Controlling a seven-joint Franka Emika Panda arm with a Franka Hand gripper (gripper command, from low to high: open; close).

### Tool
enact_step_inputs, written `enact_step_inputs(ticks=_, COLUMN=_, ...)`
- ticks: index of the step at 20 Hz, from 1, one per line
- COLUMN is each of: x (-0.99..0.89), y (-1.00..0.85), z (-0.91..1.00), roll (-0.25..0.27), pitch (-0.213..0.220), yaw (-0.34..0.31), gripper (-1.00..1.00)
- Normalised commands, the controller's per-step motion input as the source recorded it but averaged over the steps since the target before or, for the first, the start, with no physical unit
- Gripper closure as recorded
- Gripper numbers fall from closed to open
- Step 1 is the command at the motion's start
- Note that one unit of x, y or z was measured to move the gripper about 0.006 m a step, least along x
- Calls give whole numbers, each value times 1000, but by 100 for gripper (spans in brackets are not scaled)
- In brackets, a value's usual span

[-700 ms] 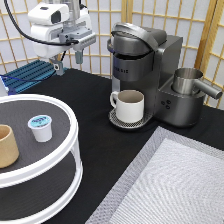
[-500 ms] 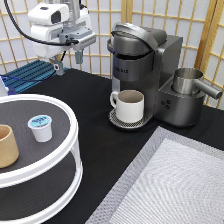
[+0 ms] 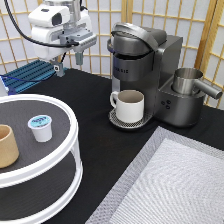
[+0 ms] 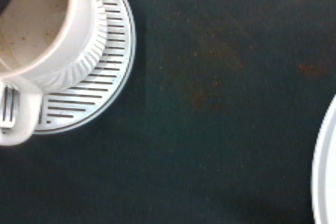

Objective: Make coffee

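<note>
One coffee pod [image 3: 40,127] concerns you here: white, tapered, with a light-blue foil top, it stands upright on the dark upper tier of the round white two-tier stand [image 3: 70,150] at the exterior view's left, just beside a tan handleless cup [image 3: 7,146] that sits at the frame's left edge, and apart from it. Nothing touches the pod. To the exterior view's right of the stand, across bare black tabletop [image 3: 95,100], you see the cream-white mug [image 3: 129,105] on the slotted round drip tray [image 3: 117,121] of the grey coffee machine [image 3: 150,65], its handle turned toward the stand (the wrist view shows the same mug [image 4: 37,55] and tray [image 4: 94,95] from above, with the stand's white rim [image 4: 326,165] at the opposite edge). A steel pitcher [image 3: 190,82] sits on the machine's far side, and a pale woven mat [image 3: 175,185] fills the exterior view's bottom right. Your gripper [image 3: 67,62] hangs at the exterior view's top left, well above the table and well apart from the pod, near a blue ribbed rack [image 3: 30,75]; its two fingers stand spread with nothing between them.
</note>
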Motion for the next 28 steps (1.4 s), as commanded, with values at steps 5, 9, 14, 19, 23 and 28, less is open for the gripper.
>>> enact_step_inputs(ticks=5, x=889, y=0, z=831, roll=149, pitch=133, yaw=36, gripper=-100)
enact_step_inputs(ticks=9, x=974, y=-49, z=779, roll=142, pitch=114, yaw=2, gripper=-100)
enact_step_inputs(ticks=14, x=914, y=-109, z=653, roll=141, pitch=121, yaw=-10, gripper=-100)
enact_step_inputs(ticks=19, x=838, y=-107, z=505, roll=116, pitch=126, yaw=-60, gripper=-100)
enact_step_inputs(ticks=23, x=769, y=46, z=277, roll=60, pitch=135, yaw=-60, gripper=-100)
enact_step_inputs(ticks=28, x=582, y=323, z=189, roll=11, pitch=129, yaw=-10, gripper=-100)
